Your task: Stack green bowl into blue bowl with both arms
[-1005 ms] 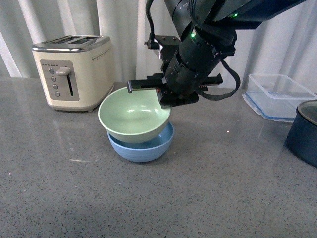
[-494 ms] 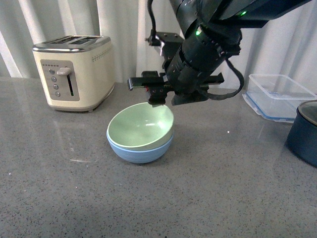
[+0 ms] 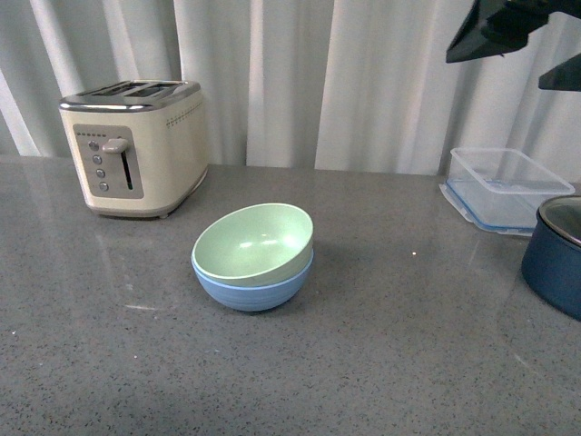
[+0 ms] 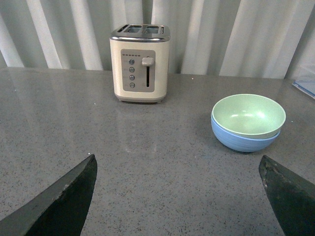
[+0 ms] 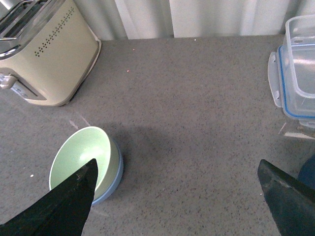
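— Since the green bowl (image 3: 252, 243) sat nested in the blue bowl (image 3: 254, 286), what step was that?

— The tail end, by my reading. The pair stood together on the grey counter (image 3: 381, 345), near the toaster (image 3: 134, 145) and well apart from the clear plastic box (image 3: 499, 186) and the dark pot (image 3: 556, 259). The green one lay a little tilted, its rim higher on one side.

— And the pincers?

— The left pincer (image 4: 179, 196) showed both tips spread wide with nothing between them, low over bare counter and apart from the bowls. The right pincer (image 5: 179, 199) was equally wide and empty, high above the bowls; only dark tips of it showed at the front view's upper corner.

— So what did the next move call for?

— Little, I judged: pulling both arms clear without brushing the stack, perhaps a nudge to level the green bowl.
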